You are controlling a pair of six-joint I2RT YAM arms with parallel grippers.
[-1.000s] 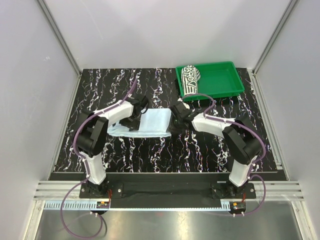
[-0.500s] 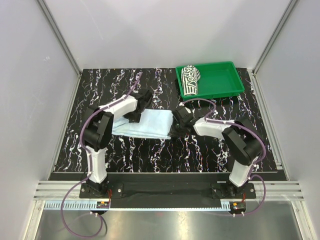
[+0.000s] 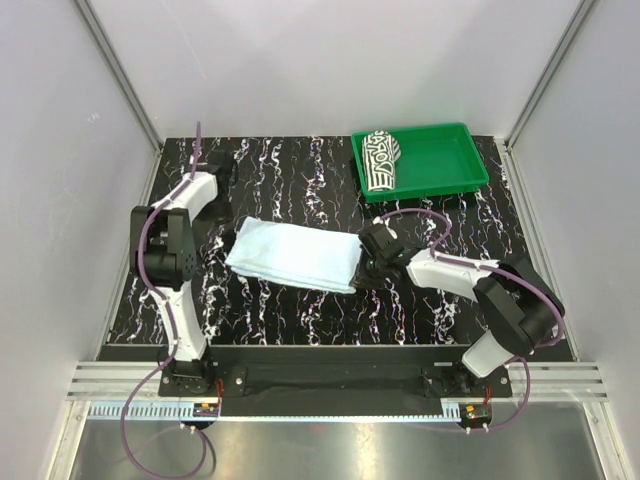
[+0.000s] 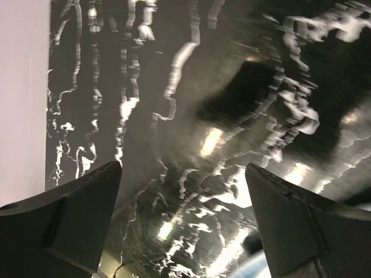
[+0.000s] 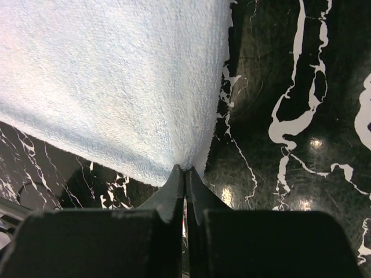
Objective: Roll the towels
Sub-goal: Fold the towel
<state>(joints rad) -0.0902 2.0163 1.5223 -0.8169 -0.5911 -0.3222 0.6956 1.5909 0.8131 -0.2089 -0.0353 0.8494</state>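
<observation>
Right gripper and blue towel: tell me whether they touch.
Touching. The right wrist view shows the right gripper shut on the blue towel at its corner, with cloth pinched between the closed tips.

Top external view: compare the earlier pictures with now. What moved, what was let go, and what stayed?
The left gripper left the plain pale blue cloth towel and swung to the table at its far left, jaws open. The right gripper, still shut on the towel's corner, dragged it slightly rightward. The rolled striped towel in the green plastic tray stayed put.
</observation>
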